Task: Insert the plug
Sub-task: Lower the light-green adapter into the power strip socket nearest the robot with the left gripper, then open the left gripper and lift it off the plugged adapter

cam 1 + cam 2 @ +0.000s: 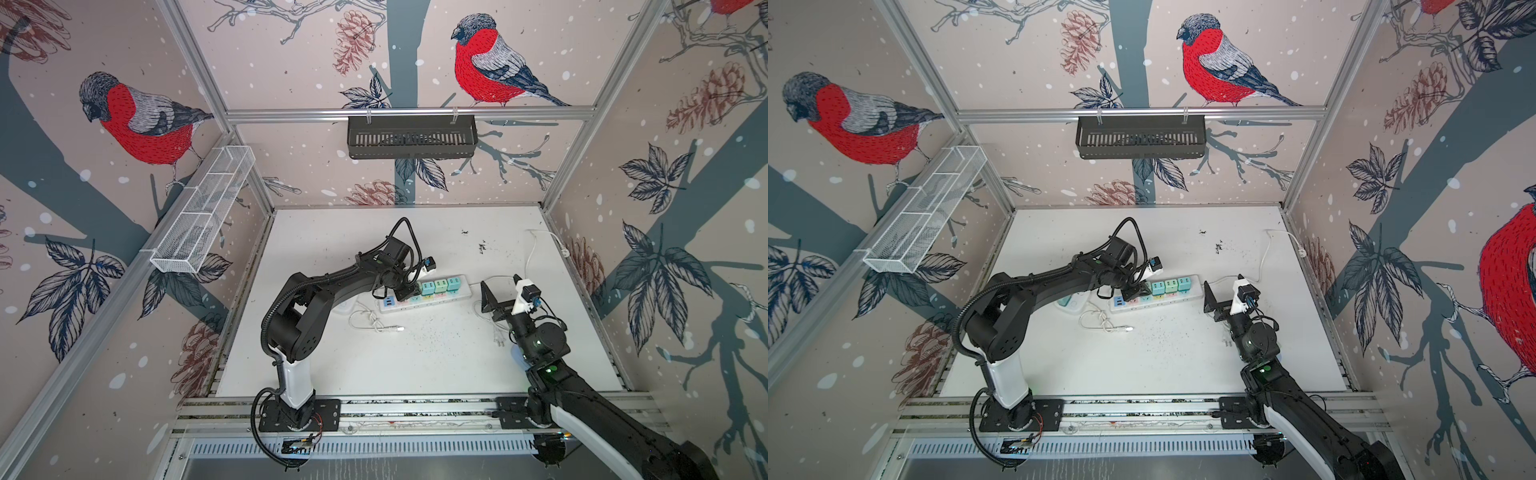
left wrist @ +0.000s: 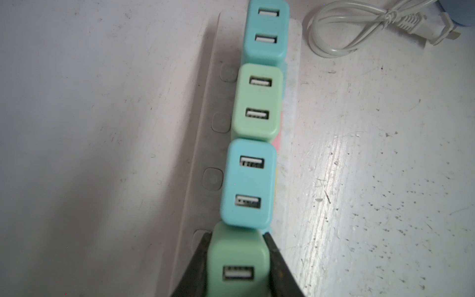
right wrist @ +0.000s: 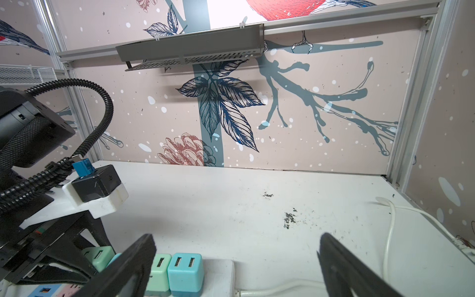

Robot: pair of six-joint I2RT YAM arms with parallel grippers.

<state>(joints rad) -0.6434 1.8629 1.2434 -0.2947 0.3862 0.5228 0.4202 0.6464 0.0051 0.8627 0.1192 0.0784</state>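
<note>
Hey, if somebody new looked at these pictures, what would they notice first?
Big red-breasted bullfinches fill the wallpaper. On the white table, the left gripper clamps a green USB charger at the end of a pastel charger row on a power strip; the right gripper hangs open beside the strip.

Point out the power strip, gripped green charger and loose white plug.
Power strip (image 1: pixel 465 289): a top view, right end.
Green USB charger (image 2: pixel 237 253): left wrist view, port face.
White plug (image 2: pixel 434 32): left wrist view, body.
</note>
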